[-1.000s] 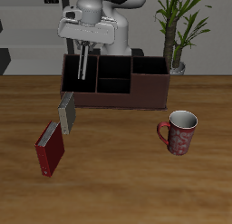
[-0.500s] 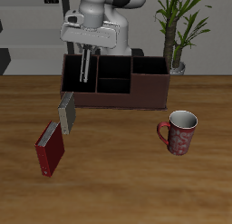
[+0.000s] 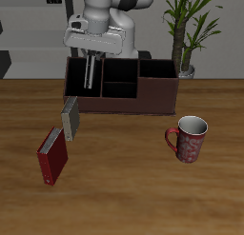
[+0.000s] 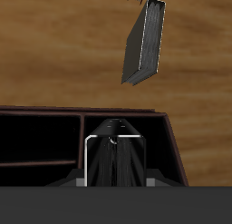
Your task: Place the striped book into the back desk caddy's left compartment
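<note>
The striped book (image 3: 91, 75) hangs upright from my gripper (image 3: 92, 60), which is shut on its top edge. Its lower end reaches down into the left compartment (image 3: 80, 83) of the back desk caddy (image 3: 124, 105), a wide dark maroon box at the table's back. The wrist view looks straight down the book (image 4: 113, 160), a dark slab with a pale outline. It sits inside the end compartment (image 4: 156, 150), close to the partition. I cannot tell whether the book touches the compartment's floor.
A plain grey book (image 3: 70, 118) (image 4: 145, 42) lies on the table just in front of the caddy's corner. A dark red book (image 3: 52, 155) lies nearer the front edge. A red patterned mug (image 3: 189, 139) stands apart, and a potted plant (image 3: 186, 34) rises behind the caddy.
The hand has shifted slightly over the caddy with the book still held, and the book's lower end now reaches a little deeper into the compartment.
</note>
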You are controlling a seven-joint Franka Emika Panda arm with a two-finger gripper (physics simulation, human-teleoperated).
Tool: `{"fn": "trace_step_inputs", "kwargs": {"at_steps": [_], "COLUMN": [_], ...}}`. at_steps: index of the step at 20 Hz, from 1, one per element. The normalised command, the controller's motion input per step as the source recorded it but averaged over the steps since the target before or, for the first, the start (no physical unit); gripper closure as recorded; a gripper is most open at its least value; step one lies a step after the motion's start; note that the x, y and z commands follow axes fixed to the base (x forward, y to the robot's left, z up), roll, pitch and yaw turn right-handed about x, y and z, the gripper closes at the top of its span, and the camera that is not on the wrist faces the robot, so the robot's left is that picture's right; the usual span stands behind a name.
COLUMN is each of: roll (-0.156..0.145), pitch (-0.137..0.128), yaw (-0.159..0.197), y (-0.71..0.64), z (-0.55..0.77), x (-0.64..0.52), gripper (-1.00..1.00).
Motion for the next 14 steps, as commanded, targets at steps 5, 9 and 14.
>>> {"fn": "trace_step_inputs", "kwargs": {"at_steps": [5,9,14], "roll": [0.005,-0.013,-0.014], "pitch": [0.02,0.016,0.024], "yaw": [-0.021,-0.017,-0.021], "y": [0.03,-0.04,-0.09], "z": [-0.14,-0.1,-0.17], "x": [-0.07,-0.03,0.06], "gripper": [1.0,1.0,1.0]}}
